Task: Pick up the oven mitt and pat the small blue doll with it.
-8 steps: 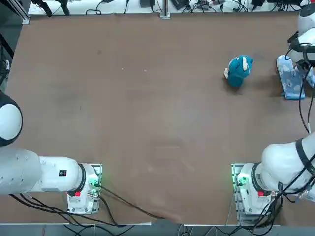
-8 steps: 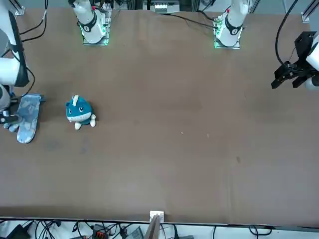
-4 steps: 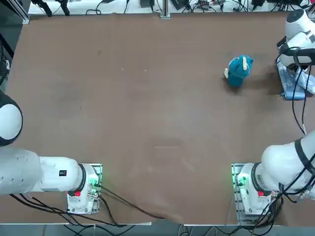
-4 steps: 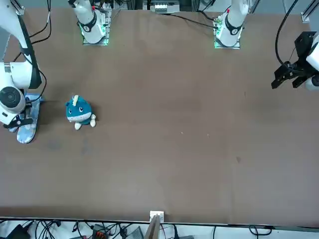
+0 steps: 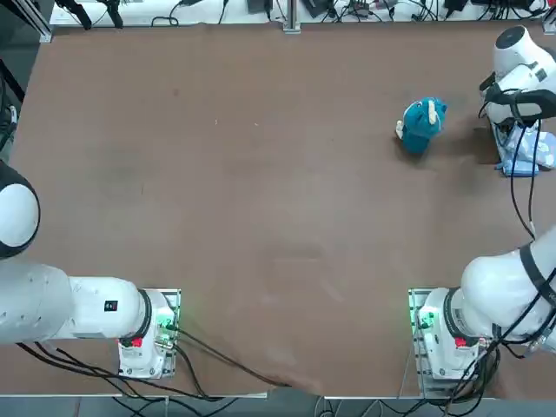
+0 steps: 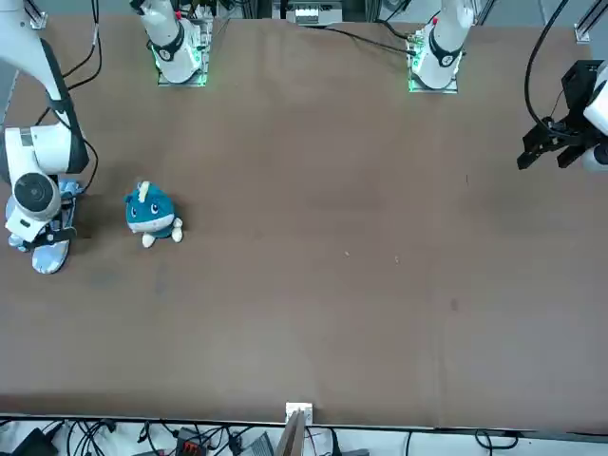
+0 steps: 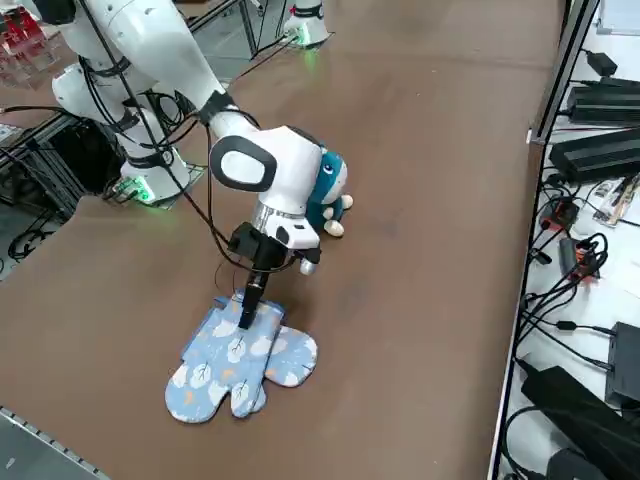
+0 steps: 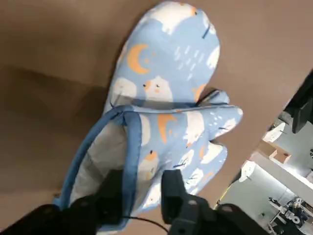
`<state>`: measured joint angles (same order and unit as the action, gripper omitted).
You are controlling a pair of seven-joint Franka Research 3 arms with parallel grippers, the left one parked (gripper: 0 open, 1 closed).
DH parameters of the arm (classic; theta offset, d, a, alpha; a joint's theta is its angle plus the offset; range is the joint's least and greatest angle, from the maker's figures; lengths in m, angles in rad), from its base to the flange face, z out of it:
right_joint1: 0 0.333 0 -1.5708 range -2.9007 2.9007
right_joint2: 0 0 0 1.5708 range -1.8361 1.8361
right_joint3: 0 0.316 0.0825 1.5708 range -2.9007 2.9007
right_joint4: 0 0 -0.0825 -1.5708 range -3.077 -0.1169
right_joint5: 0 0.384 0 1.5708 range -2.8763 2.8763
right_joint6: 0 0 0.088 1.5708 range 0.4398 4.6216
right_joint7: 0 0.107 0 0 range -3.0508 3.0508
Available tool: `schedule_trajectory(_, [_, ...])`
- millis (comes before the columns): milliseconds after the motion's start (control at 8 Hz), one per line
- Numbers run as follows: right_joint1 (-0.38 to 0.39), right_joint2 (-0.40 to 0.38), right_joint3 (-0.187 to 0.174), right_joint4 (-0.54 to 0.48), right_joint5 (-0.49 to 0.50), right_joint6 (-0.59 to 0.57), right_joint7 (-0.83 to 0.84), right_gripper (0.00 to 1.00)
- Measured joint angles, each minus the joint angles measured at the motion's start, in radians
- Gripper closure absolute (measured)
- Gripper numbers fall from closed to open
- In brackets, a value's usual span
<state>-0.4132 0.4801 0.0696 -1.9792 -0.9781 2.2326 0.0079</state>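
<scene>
Near mitt [image 7: 240, 360]: teal-blue plush doll [image 5: 420, 124]

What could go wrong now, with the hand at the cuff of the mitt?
1. The right hand straddles only the blue cuff edge of the mitt, one finger inside the opening. Such a thin hold may slip when lifted.
2. The mitt lies flat and looks limp, so it may hang folded and pat poorly.
3. The doll stands close beside the arm; a swing toward it might knock it over.

Robot lab: cable-edged table [image 5: 261, 217]
</scene>
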Motion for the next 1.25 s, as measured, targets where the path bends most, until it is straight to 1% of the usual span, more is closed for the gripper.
schedule_trajectory(250, [0.003,0.000,0.036,0.001,0.004,0.002,0.006,0.12])
schedule_trajectory(375, [0.004,-0.003,0.065,0.005,0.034,0.003,0.009,0.00])
schedule_trajectory(500, [0.007,-0.010,0.098,0.014,0.084,0.003,0.010,0.00])
schedule_trajectory(750, [0.012,-0.050,0.147,0.035,0.164,-0.010,0.010,0.00])
schedule_trajectory(875, [0.012,-0.074,0.172,0.052,0.202,-0.044,0.009,0.00])
schedule_trajectory(1000, [0.012,-0.092,0.203,0.082,0.245,-0.102,0.009,0.00])
schedule_trajectory(1250, [0.012,-0.118,0.265,0.178,0.353,-0.252,0.009,0.00])
